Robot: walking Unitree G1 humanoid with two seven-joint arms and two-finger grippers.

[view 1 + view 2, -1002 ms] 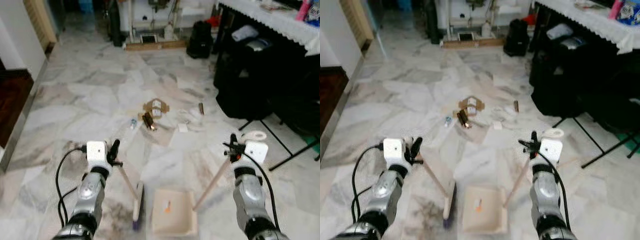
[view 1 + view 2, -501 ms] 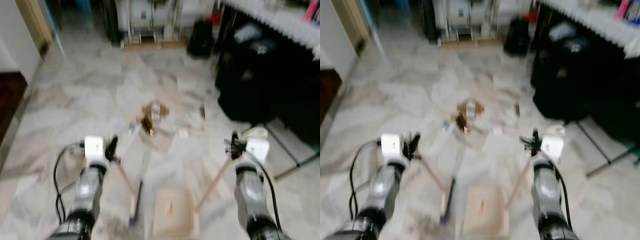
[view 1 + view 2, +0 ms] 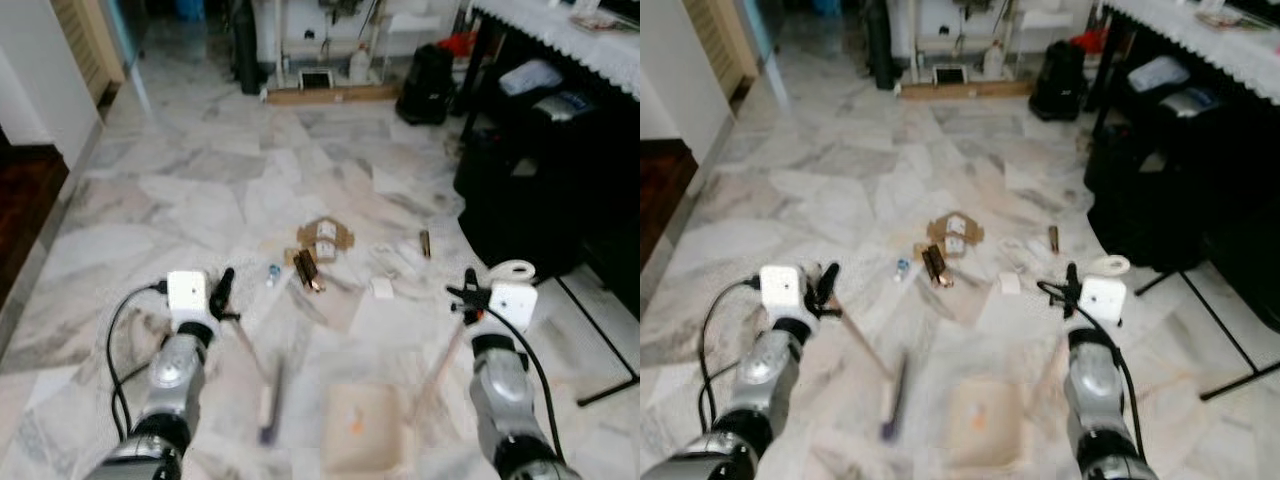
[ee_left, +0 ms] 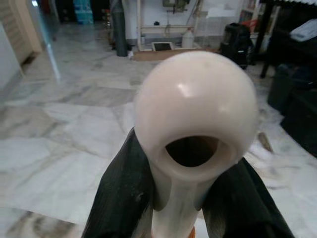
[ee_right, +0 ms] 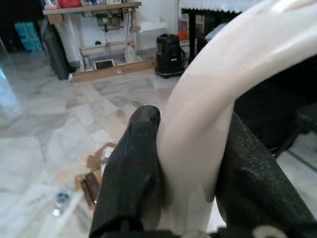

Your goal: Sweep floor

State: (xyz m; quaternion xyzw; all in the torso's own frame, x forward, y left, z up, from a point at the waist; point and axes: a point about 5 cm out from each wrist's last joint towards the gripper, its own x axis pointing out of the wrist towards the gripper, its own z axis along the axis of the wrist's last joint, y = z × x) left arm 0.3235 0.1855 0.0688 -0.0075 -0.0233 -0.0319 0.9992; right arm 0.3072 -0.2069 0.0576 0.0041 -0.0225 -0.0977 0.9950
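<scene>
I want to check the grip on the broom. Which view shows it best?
The left wrist view: the left gripper is shut on the broom handle's white knob. The eye views show the whole broom, blurred, slanting to the floor. The right wrist view shows the dustpan handle.

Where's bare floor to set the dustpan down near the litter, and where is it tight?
Bare marble lies between the beige square dustpan and the brown cardboard scraps, and left of the litter toward the white wall. It is crowded to the right of the litter, by the black bags under the black table.
</scene>
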